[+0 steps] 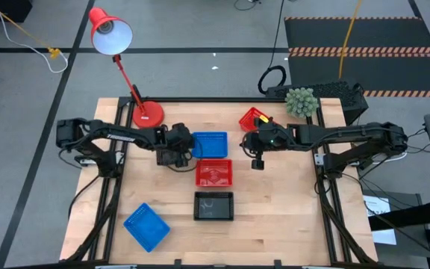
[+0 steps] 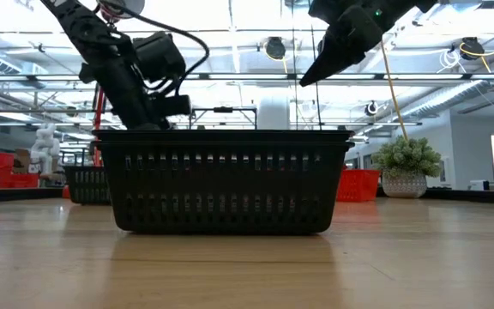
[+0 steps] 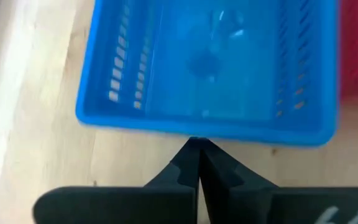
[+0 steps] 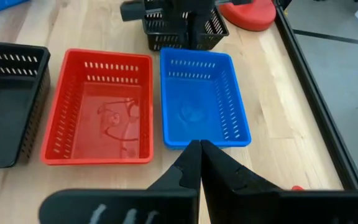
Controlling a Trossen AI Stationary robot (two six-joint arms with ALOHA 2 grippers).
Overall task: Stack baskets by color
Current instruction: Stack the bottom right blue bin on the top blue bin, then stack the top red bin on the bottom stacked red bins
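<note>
Your left tool [image 1: 176,152] is sitting with its fingers pinched together at the left edge of the blue basket [image 1: 210,144], low over a black basket [image 4: 182,28] that lies just beside that blue one; from the left wrist view the closed tips are meeting right at the blue rim, and you cannot tell whether they are pinching anything. Your right tool [image 1: 257,161] is hanging above the surface with its fingers also closed and empty, just right of the blue basket and the red basket [image 1: 214,172]. The red basket is lying directly below the blue one in the high view, nearly touching it, and another black basket [image 1: 213,205] is sitting below the red, forming a column in the middle of the surface [image 1: 290,217]. A second blue basket [image 1: 146,226] is resting tilted at the near left, well apart. Another red basket [image 1: 251,119] is sitting at the far edge near the plant [image 1: 301,101]. The red lamp [image 1: 118,45] is standing at the far left corner.
</note>
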